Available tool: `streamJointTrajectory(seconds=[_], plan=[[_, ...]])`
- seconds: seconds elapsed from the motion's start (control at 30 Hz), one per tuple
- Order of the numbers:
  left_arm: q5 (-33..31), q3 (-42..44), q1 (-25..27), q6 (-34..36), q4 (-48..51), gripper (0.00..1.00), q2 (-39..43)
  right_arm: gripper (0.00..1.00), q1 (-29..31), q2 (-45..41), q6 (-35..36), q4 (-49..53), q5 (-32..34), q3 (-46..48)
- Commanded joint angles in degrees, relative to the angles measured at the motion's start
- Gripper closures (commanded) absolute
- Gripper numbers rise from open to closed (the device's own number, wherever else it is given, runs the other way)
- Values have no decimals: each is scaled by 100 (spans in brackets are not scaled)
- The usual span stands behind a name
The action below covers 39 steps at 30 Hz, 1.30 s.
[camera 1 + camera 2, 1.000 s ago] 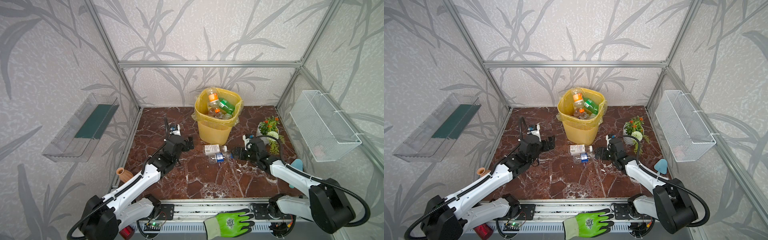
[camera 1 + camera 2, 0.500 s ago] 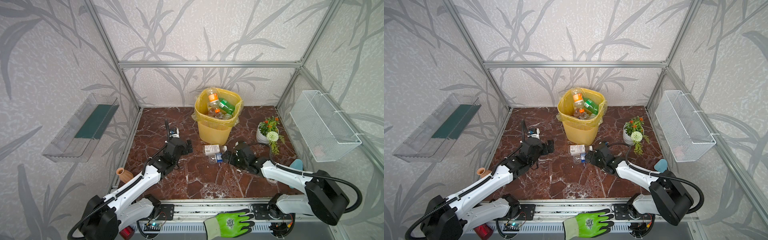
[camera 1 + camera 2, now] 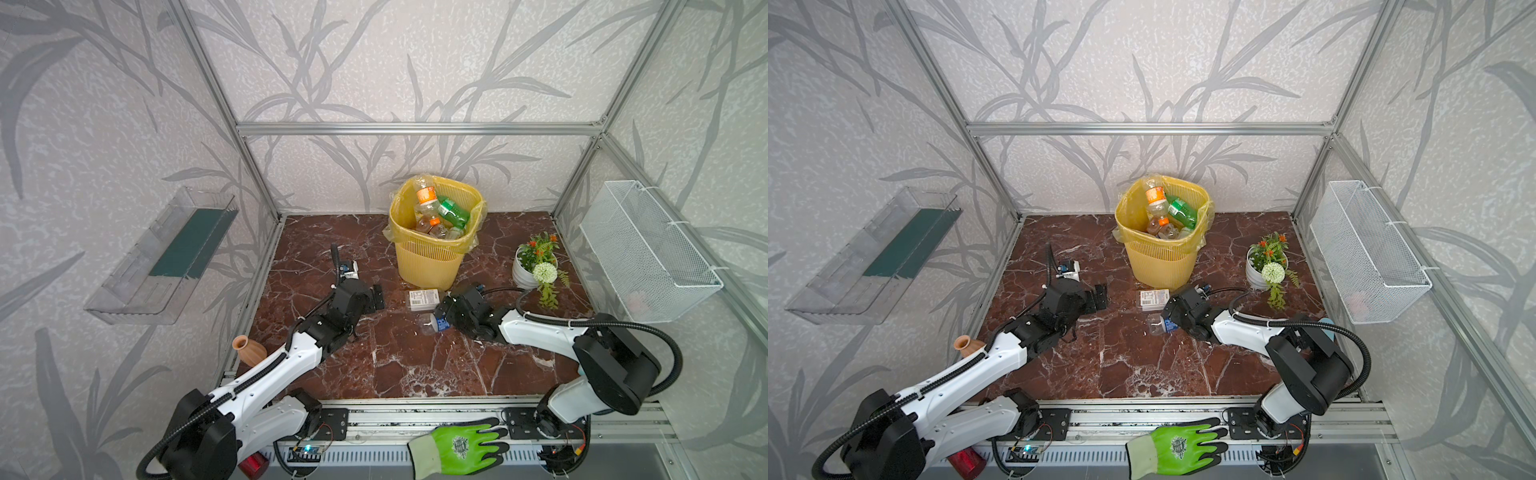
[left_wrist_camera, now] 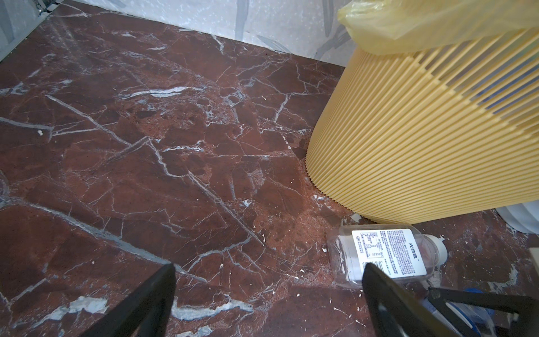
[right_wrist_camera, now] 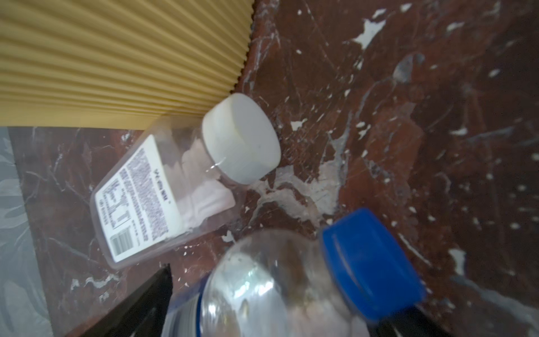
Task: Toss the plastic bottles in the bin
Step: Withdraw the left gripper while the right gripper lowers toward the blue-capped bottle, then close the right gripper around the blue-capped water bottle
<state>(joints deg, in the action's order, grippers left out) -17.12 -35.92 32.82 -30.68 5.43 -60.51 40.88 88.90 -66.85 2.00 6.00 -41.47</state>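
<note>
Now my right hand (image 3: 441,315) has swung in from beside the plant (image 3: 536,266) and sits low on the table (image 3: 395,357), spread wide. The blue-cap bottle (image 5: 280,289) lies between the jaws, not pinched yet. My left hand (image 4: 267,274) is spread too, empty, over bare marble. Just past both, the white-cap bottle (image 3: 424,300) lies on its side right at the foot of the bin (image 3: 428,257). Several bottles (image 3: 438,212) are already inside. Two left on the table, I reckon; closing on the blue-cap one looks next.
</note>
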Motion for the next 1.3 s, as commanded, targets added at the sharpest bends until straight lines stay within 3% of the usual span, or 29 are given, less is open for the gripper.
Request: streamJointTrajectory(seconds=[0.0, 0.27, 0.57, 0.73, 0.97, 1.27], plan=[[-181, 112, -10, -79, -51, 1, 23, 1, 9, 228, 67, 363, 150, -54], [-221, 156, -10, -121, -25, 1, 32, 17, -94, -321, 946, 807, 501, 238], [-195, 129, -9, -205, 118, 1, 5, 7, -124, -807, 2105, 1868, -463, 40], [-186, 210, -8, -312, 149, 1, 100, 12, -124, -968, 2647, 2277, -596, 105], [-244, 221, -12, -368, 285, 1, 170, 15, -114, -547, 3642, 2841, -1078, -343], [-342, 331, -11, -492, 344, 1, 303, 28, -76, -340, 4402, 3298, -1004, -528]])
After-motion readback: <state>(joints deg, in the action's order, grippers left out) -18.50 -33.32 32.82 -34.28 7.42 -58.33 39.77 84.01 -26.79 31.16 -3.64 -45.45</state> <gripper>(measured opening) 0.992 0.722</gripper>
